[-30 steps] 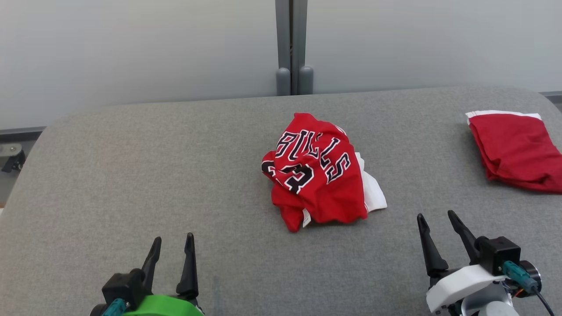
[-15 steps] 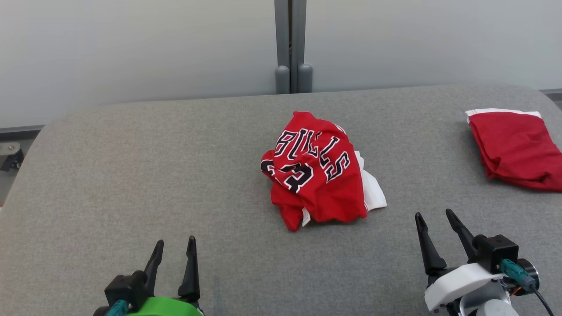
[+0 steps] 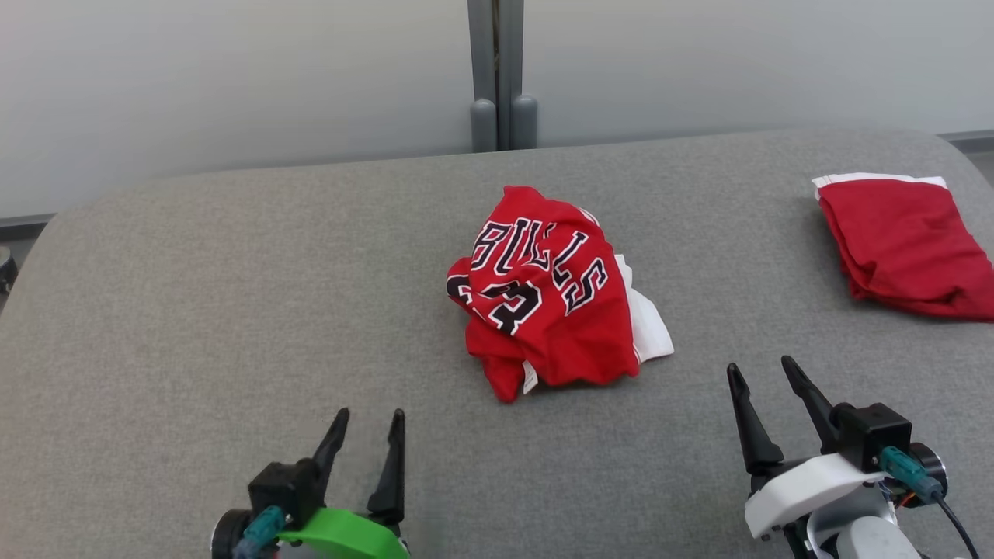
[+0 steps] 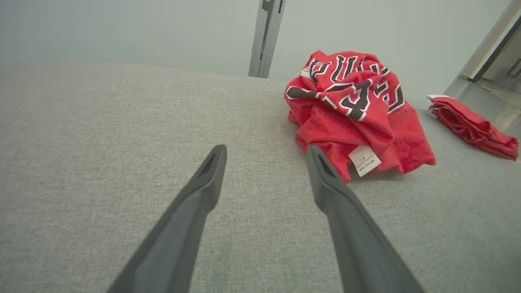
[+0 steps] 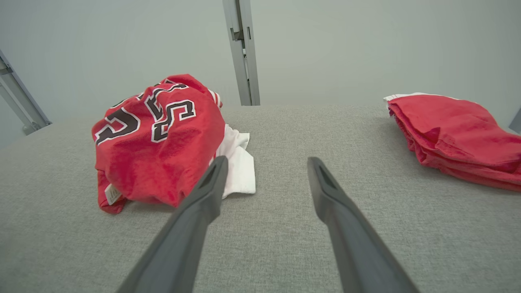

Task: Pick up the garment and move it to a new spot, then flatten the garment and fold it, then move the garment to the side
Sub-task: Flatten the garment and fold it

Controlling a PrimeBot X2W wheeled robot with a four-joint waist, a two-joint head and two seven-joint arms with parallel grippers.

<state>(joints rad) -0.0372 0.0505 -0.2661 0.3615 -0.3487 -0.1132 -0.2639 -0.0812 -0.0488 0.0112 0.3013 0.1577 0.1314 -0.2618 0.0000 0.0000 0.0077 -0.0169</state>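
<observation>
Red garment lies crumpled at the middle of the table, untouched. Left tool and right tool both gape open, empty, short of it. Risks: pinching only one loose layer, so the heap drags; a carry rightward disturbing the folded red cloth.

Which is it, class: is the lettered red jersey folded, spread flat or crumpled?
Crumpled. The jersey sits in a bunched heap, its lettering bent across deep wrinkles, no part laid flat.
</observation>
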